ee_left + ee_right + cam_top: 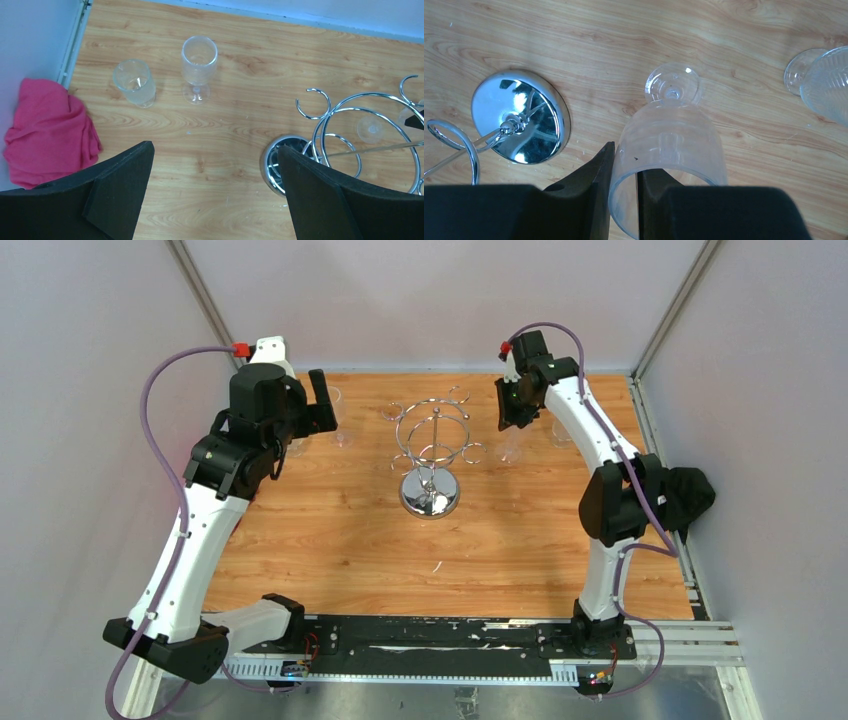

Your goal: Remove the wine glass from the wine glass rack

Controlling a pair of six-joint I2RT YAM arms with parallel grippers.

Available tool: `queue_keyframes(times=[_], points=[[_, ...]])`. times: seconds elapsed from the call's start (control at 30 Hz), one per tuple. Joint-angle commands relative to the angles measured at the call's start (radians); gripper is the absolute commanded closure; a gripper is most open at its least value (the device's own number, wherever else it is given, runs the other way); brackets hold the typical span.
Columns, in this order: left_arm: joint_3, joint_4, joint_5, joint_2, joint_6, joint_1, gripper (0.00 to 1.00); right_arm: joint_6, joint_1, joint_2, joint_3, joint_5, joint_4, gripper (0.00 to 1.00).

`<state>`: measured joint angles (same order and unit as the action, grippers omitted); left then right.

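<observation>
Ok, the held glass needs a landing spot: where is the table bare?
Bare: the broad wood from the rack toward the arm mounts. Crowded: the far strip, with glasses left of it and a ribbed glass right.

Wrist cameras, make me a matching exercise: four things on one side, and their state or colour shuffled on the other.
Things:
1. left gripper
2. right gripper
3. wine glass rack
4. cloth

States or colours:
A. pink
B. pinching the rim of the wine glass
C. shiny chrome
D. open, holding nothing

Pairs: 1-D, 2-B, 3-C, 4-A.
</observation>
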<state>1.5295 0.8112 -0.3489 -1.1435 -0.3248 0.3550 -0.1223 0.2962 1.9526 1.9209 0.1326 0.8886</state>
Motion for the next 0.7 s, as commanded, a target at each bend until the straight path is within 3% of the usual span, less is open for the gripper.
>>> queue_keyframes(times=[0.0,0.67], points=[[-0.01,-0.03,-0.009,-0.004,0.006,-0.004,0.0,0.01,-0.016,0.019,-0.013,0.018,-0.006,1.0],[-0.012,-0.034,0.001,-0.019,0.009,-0.004,0.0,0.002,-0.022,0.05,-0.043,0.046,-0.016,1.0]])
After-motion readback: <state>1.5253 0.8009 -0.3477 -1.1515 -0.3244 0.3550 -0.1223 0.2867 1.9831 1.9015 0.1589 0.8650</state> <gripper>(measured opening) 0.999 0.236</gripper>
